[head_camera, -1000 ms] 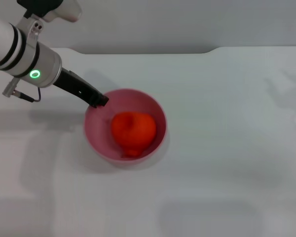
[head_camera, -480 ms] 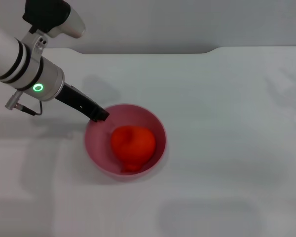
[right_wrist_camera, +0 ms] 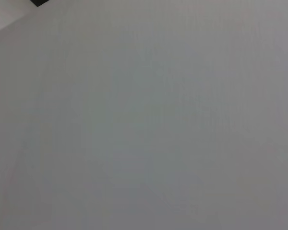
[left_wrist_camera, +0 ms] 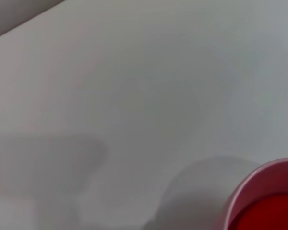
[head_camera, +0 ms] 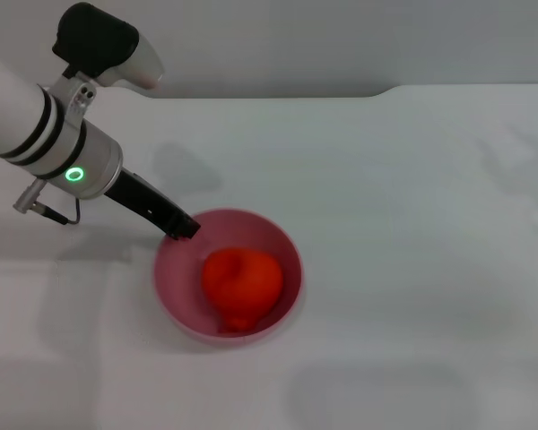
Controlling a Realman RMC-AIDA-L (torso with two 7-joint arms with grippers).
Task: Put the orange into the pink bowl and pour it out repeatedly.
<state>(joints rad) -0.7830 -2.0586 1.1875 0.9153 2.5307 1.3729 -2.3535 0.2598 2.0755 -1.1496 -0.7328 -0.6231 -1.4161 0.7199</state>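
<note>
Left gripper (head_camera: 184, 227) clenched on rim of pink bowl (head_camera: 287, 246), orange (head_camera: 241, 279) inside; risk of rim slipping during tilt, bowl dropping onto desk (head_camera: 412, 197)

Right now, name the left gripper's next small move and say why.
Probably let go of the pink bowl and lift away: the orange already sits inside it, and the left gripper is at its far-left rim.
</note>
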